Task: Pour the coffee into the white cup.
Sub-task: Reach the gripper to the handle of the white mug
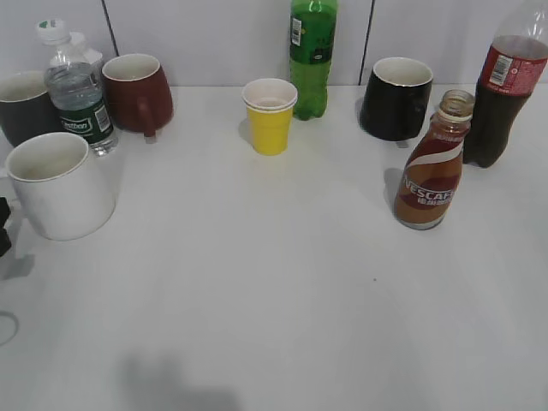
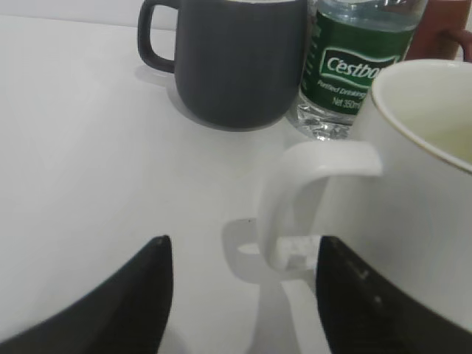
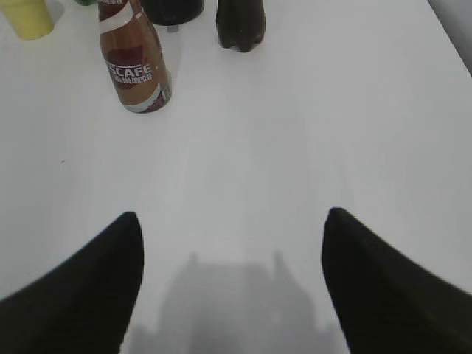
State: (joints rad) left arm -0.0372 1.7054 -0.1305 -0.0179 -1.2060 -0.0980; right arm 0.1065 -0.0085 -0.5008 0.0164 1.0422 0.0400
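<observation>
The coffee bottle (image 1: 431, 171) stands upright and uncapped at the right of the table; it also shows in the right wrist view (image 3: 133, 66), far ahead and to the left. The white cup (image 1: 58, 184) stands at the left, handle towards the left edge. In the left wrist view my left gripper (image 2: 245, 243) is open, and the handle of the white cup (image 2: 420, 184) lies between its fingers, nearer the right one. Only a dark tip of the left gripper (image 1: 3, 227) shows in the exterior view. My right gripper (image 3: 232, 214) is open and empty over bare table.
Behind the white cup stand a dark grey mug (image 1: 21, 107), a water bottle (image 1: 79, 90) and a dark red mug (image 1: 137, 92). Along the back stand a yellow paper cup (image 1: 270, 116), a green bottle (image 1: 312, 56), a black mug (image 1: 396, 98) and a cola bottle (image 1: 505, 86).
</observation>
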